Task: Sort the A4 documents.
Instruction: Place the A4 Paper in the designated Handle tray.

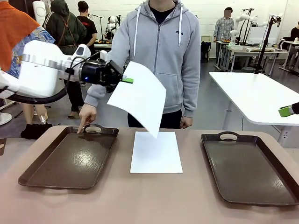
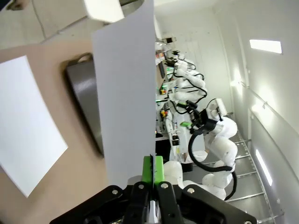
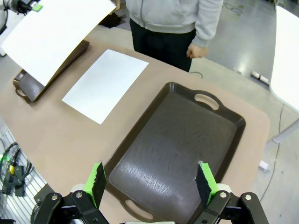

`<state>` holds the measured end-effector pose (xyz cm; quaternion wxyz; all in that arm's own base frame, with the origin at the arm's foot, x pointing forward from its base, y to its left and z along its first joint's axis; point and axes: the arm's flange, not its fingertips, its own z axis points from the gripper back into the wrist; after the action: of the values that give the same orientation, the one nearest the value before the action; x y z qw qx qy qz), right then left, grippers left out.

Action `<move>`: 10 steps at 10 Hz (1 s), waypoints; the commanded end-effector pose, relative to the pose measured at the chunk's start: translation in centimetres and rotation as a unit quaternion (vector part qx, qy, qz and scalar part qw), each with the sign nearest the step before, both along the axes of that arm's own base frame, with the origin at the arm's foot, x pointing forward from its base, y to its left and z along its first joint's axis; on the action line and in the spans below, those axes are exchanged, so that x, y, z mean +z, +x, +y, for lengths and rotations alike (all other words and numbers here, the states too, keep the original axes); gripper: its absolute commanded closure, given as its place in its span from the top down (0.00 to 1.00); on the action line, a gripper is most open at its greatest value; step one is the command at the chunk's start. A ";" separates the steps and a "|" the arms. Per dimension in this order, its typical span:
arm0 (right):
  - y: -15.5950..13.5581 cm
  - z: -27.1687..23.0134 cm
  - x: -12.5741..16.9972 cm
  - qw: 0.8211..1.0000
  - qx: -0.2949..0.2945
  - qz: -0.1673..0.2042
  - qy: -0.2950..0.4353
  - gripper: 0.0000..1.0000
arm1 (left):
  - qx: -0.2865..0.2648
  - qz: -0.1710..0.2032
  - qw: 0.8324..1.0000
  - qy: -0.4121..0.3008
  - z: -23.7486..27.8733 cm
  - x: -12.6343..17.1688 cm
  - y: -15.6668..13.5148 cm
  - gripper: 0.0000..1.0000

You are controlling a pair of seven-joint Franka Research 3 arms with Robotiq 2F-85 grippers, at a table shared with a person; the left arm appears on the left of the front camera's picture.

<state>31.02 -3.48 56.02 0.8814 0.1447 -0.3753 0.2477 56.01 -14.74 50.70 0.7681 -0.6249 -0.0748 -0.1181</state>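
right tray (image 1: pixel 252 172) cut off, sheet (image 3: pixel 56 32) clear of left tray (image 3: pixel 25 86)

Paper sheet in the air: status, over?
Left tool shut on lifted sheet. Right tool open over right tray. Second sheet on table. Person's hand points at left tray.

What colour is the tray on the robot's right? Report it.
Dark brown with a glossy sheen; the tray shows best in the right wrist view.

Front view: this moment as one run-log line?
left gripper: shut on raised sheet | right gripper: open above right tray | person's hand: pointing at left tray
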 end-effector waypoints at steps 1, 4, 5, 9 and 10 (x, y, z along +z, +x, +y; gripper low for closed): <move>0.1 0.0 -0.1 1.000 0.005 0.001 0.005 1.00 | 0.011 0.008 0.999 0.034 3.3 -1.3 -2.2 0.01; 0.1 0.0 -0.1 1.000 0.005 0.001 0.005 1.00 | 0.032 0.023 0.998 0.055 8.3 -1.7 -4.6 0.01; 0.1 0.0 -0.1 1.000 0.005 0.001 0.005 1.00 | 0.037 0.029 0.996 0.073 9.8 -2.0 -5.1 0.01; 0.1 0.0 -0.1 1.000 0.005 0.001 0.005 1.00 | 0.040 0.076 0.987 0.137 13.4 -4.8 -5.0 0.01; 0.1 0.0 -0.1 1.000 0.005 0.001 0.005 1.00 | 0.041 0.088 0.984 0.146 14.2 -5.7 -4.6 0.01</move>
<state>31.01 -3.48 56.03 0.8814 0.1446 -0.3754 0.2477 50.84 -1.08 45.30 0.8511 -0.5217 -0.0324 -0.0493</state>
